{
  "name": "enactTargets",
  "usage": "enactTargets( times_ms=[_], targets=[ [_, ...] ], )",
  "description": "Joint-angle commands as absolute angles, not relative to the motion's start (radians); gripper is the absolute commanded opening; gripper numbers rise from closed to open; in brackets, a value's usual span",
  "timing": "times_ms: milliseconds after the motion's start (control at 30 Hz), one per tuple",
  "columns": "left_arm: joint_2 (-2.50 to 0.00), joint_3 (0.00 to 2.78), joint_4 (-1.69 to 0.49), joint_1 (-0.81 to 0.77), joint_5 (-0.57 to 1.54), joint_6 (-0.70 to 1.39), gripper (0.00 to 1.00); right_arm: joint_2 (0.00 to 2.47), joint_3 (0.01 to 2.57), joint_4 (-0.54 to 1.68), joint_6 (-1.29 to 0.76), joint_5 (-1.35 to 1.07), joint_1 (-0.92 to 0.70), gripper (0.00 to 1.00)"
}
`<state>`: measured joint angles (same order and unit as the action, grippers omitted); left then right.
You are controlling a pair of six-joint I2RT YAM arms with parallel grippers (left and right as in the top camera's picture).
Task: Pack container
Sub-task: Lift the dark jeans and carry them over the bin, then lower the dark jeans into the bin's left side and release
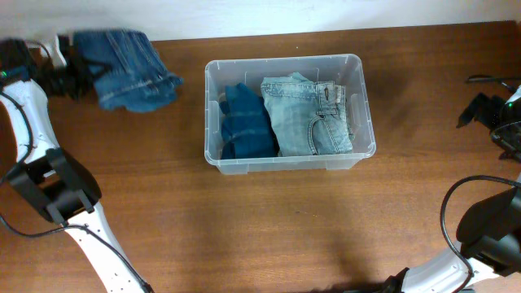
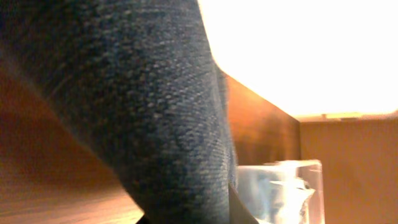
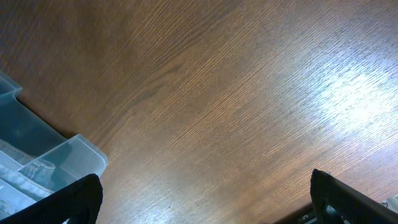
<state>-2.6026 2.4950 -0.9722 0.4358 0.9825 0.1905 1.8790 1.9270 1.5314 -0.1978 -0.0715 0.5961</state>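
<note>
The clear plastic container (image 1: 362, 98) stands at the table's middle. It holds folded dark blue jeans (image 1: 244, 122) on the left and folded light blue jeans (image 1: 309, 114) on the right. My left gripper (image 1: 77, 69) at the far left is shut on a third pair of blue jeans (image 1: 130, 69), held above the table; in the left wrist view this denim (image 2: 155, 112) covers much of the frame, with the container (image 2: 280, 190) behind. My right gripper (image 1: 480, 110) is open and empty at the far right; its fingers (image 3: 205, 199) hang over bare wood, the container's corner (image 3: 74, 155) at left.
The brown wooden table (image 1: 244, 228) spreads around the container. Black cables (image 1: 488, 80) lie near the right arm. A pale wall runs along the table's back edge.
</note>
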Motion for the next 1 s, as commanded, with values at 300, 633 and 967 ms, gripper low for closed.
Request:
enactTargets(
  times_ms=[300,633,967],
  targets=[
    [-2.487,3.138,-1.454,0.257,1.201,0.182,0.01,1.875,1.926,1.528,-0.191,-0.067,0.596,0.98],
    [-2.46,3.136,-1.687,-0.011,1.207,0.074,0.01,1.875,1.926,1.528,-0.191,-0.067,0.596,0.99],
    [-2.46,3.118,-1.688,-0.216,1.002,0.074,0.01,1.875,1.926,1.528,-0.191,-0.067,0.596,0.98]
  ],
)
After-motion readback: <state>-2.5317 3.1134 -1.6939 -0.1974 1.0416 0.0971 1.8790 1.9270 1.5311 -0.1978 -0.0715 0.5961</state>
